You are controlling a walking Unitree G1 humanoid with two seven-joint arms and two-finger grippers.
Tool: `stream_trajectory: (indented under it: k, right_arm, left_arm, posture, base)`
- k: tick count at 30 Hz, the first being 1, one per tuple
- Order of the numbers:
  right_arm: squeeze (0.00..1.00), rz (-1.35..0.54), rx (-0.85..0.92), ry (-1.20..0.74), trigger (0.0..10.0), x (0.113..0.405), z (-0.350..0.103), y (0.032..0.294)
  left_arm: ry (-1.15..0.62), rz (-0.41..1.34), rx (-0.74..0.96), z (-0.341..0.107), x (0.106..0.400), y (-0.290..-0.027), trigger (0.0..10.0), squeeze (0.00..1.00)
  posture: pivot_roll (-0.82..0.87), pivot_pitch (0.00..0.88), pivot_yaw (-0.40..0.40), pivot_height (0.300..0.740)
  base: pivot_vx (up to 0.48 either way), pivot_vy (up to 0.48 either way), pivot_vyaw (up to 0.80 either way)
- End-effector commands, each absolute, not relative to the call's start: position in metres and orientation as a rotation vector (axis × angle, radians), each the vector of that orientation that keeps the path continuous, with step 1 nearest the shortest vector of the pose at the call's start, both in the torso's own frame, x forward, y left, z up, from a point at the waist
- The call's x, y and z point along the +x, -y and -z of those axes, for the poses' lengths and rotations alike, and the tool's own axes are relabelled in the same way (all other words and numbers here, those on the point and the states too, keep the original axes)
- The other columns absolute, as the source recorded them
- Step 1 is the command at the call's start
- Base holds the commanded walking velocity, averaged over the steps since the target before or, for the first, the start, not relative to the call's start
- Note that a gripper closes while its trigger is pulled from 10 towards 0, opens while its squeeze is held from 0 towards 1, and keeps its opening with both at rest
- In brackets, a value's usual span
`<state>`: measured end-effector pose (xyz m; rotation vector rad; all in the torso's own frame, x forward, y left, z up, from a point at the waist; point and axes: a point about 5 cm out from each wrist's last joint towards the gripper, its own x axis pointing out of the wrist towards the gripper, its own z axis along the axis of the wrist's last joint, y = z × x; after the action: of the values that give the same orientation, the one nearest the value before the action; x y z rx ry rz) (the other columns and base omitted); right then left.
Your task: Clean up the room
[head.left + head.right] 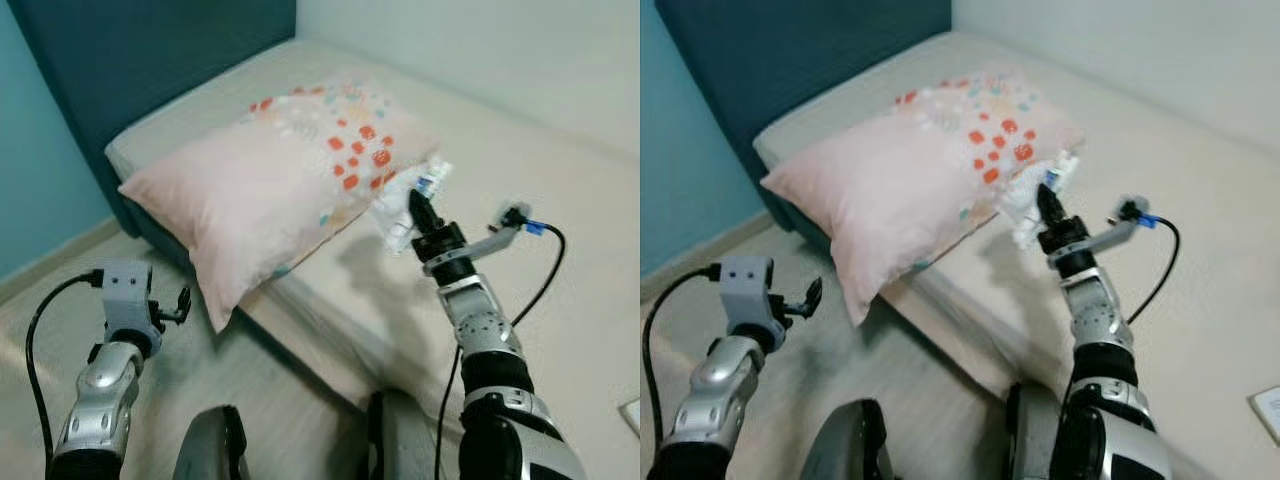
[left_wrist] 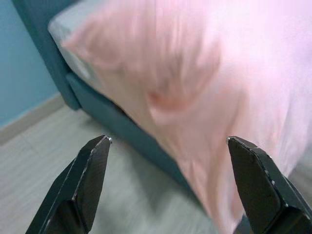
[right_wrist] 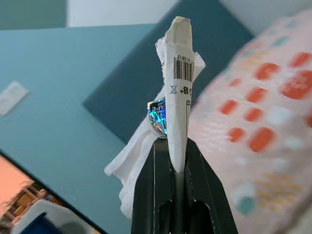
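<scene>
The right claw [image 1: 417,205] is clamped on a crumpled white wrapper [image 3: 176,92] with a barcode, held over the bed [image 1: 560,200] just beside the pink pillow [image 1: 270,190], while the left claw [image 2: 170,185] gapes wide, low over the floor [image 1: 190,380] facing that pillow's hanging corner.

Soft matt pink cloth pillow w/ red patches [image 1: 280,190]; crinkled white plastic wrapper w/ barcode [image 3: 178,97], glossy foil spot; matt beige mattress cloth [image 1: 560,200].

We see a bed [image 1: 560,190] with a dark teal headboard [image 1: 150,50], light blue wall [image 1: 30,170], white wall [image 1: 480,50], and pale wood floor [image 1: 290,420].
</scene>
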<state>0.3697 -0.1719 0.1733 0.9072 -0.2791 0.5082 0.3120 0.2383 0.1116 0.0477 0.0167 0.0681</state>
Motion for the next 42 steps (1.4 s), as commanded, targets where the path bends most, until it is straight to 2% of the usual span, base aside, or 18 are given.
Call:
stream_trajectory:
  k: [1, 3, 7, 10, 16, 23, 29, 32, 33, 36, 38, 40, 42]
  right_arm:
    - [0.00, -0.588, 0.929, 0.242, 0.0, 0.365, -0.167, 0.148]
    - [0.00, -0.588, 0.929, 0.242, 0.0, 0.365, -0.167, 0.148]
    - [0.00, -0.684, 0.935, 0.154, 0.0, 0.355, -0.157, 0.113]
    - [0.00, -0.731, 0.906, 0.129, 0.0, 0.353, -0.157, 0.099]
    - [0.00, -0.748, 0.876, 0.092, 0.0, 0.352, -0.154, 0.092]
    - [0.00, -0.710, 0.867, 0.035, 0.0, 0.348, -0.139, 0.092]
    - [0.00, -0.673, 0.837, -0.065, 0.0, 0.337, -0.110, 0.099]
    - [0.00, -0.671, 0.833, -0.072, 0.0, 0.336, -0.108, 0.100]
    - [0.00, -0.668, 0.812, -0.099, 0.0, 0.334, -0.101, 0.101]
    - [0.00, -0.651, 0.781, -0.148, 0.0, 0.332, -0.090, 0.103]
    - [0.00, -0.596, 0.708, -0.253, 0.0, 0.325, -0.064, 0.112]
    - [0.00, -0.596, 0.708, -0.253, 0.0, 0.325, -0.064, 0.112]
    - [0.00, -0.521, 0.666, -0.342, 0.0, 0.315, -0.041, 0.126]
  left_arm:
    - [-0.066, -0.108, 0.030, -0.107, 0.315, -0.241, 10.0, 0.00]
    - [-0.066, -0.108, 0.030, -0.107, 0.315, -0.241, 10.0, 0.00]
    - [-0.025, -0.110, -0.010, -0.110, 0.317, -0.242, 10.0, 0.00]
    - [-0.019, -0.105, -0.039, -0.106, 0.316, -0.239, 10.0, 0.00]
    - [-0.042, -0.090, -0.060, -0.098, 0.318, -0.231, 10.0, 0.00]
    - [-0.096, -0.099, -0.056, -0.085, 0.317, -0.230, 10.0, 0.00]
    - [-0.267, -0.146, -0.037, -0.039, 0.296, -0.237, 10.0, 0.00]
    - [-0.287, -0.155, -0.037, -0.034, 0.293, -0.238, 10.0, 0.00]
    - [-0.342, -0.165, 0.007, -0.022, 0.283, -0.242, 10.0, 0.00]
    - [-0.400, -0.204, -0.010, -0.010, 0.273, -0.250, 10.0, 0.00]
    - [-0.513, -0.267, 0.005, 0.009, 0.252, -0.264, 10.0, 0.00]
    - [-0.513, -0.267, 0.005, 0.009, 0.252, -0.264, 10.0, 0.00]
    - [-0.585, -0.297, 0.039, 0.022, 0.235, -0.272, 10.0, 0.00]
  posture:
    - [0.08, 0.026, -0.039, 0.575]
    - [0.08, 0.026, -0.039, 0.575]
    - [0.07, 0.016, -0.049, 0.589]
    - [0.06, 0.016, -0.047, 0.599]
    - [0.06, 0.014, -0.045, 0.618]
    - [0.05, 0.010, -0.051, 0.632]
    - [0.03, 0.000, -0.060, 0.656]
    - [0.03, 0.000, -0.060, 0.661]
    - [0.03, 0.000, -0.064, 0.666]
    - [0.02, 0.000, -0.063, 0.671]
    - [0.03, 0.000, -0.059, 0.681]
    - [0.03, 0.000, -0.059, 0.681]
    - [0.03, 0.000, -0.067, 0.690]
  base:
    - [-0.240, 0.000, 0.00]
    - [-0.240, 0.000, 0.00]
    - [-0.327, 0.000, 0.00]
    - [0.000, 0.000, 0.00]
    - [0.000, 0.000, 0.00]
    - [0.000, 0.000, 0.00]
    - [0.000, 0.000, 0.00]
    - [0.000, 0.000, 0.00]
    - [0.000, 0.000, 0.00]
    - [0.000, 0.000, 0.00]
    - [0.000, 0.000, 0.00]
    - [0.000, 0.000, 0.00]
    - [-0.480, 0.000, 0.00]
